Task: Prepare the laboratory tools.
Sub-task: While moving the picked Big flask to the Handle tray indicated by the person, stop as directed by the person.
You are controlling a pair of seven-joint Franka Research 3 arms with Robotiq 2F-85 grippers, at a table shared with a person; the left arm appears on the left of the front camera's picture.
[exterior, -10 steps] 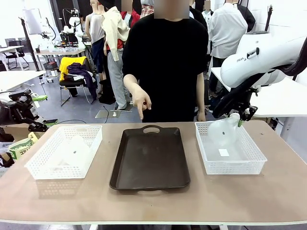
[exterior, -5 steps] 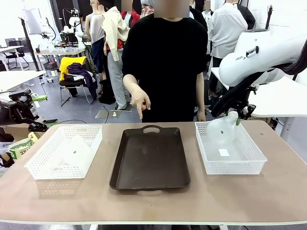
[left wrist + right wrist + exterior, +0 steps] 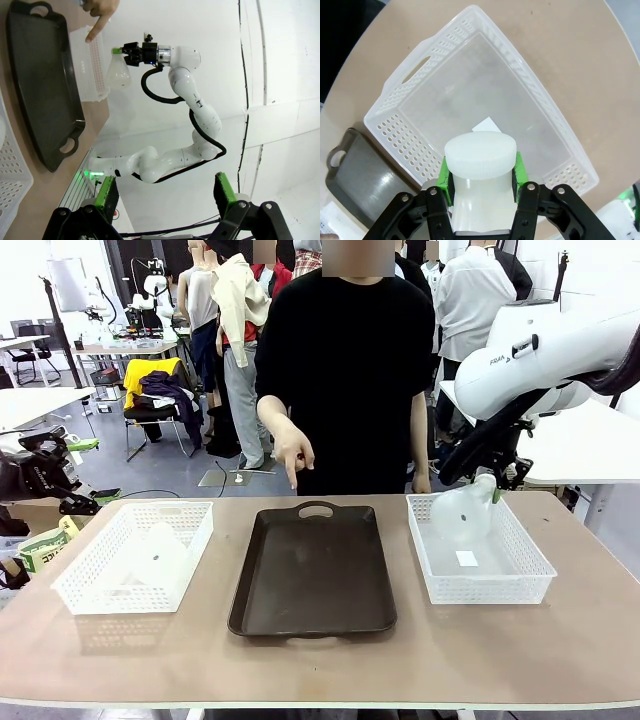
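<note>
Right gripper (image 3: 481,172) is clamping one flask (image 3: 462,512) by the neck above right basket (image 3: 480,595); second flask (image 3: 155,558) seemingly lying in left basket (image 3: 75,585); tray (image 3: 312,585) awaiting both.

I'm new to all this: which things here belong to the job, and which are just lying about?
Job: conical flask held by the right gripper; right basket; second flask in the left basket; likely the brown tray, which the person's hand points toward.
Lying about: chair draped with clothes.
</note>
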